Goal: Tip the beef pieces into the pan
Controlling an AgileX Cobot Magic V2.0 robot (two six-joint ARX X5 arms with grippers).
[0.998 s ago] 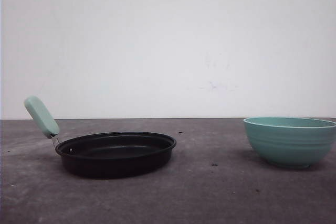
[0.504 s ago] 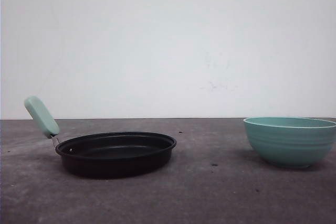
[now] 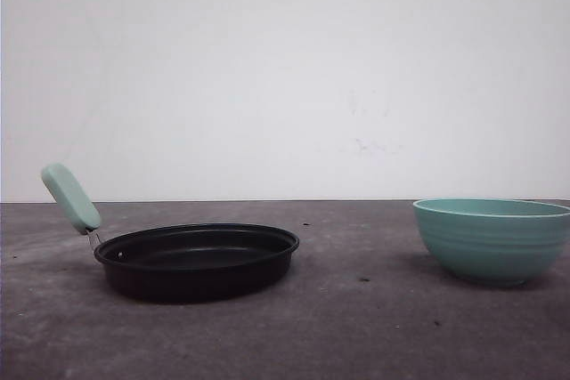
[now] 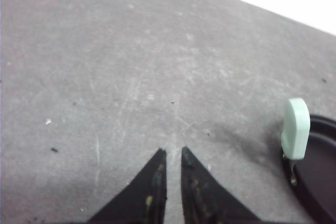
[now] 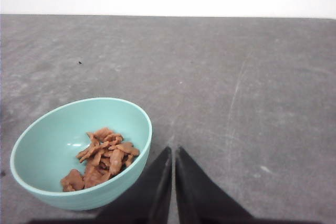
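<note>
Grey table point(image 3: 356, 335) bears pan point(image 3: 196, 260), teal bowl point(image 3: 492, 239).

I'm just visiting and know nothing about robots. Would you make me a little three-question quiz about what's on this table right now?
1. True or false: the beef pieces already lie in the pan.
2. Which way does the pan's handle stick out in the front view? A) toward the bowl B) away from the bowl, up and to the left C) straight at the camera
3. Fill in: the fingers of the right pincer are nearly ____ with nothing between them.

Key
1. False: they sit in the teal bowl, and the pan looks empty.
2. B
3. closed; the left pincer looks much the same.
</note>
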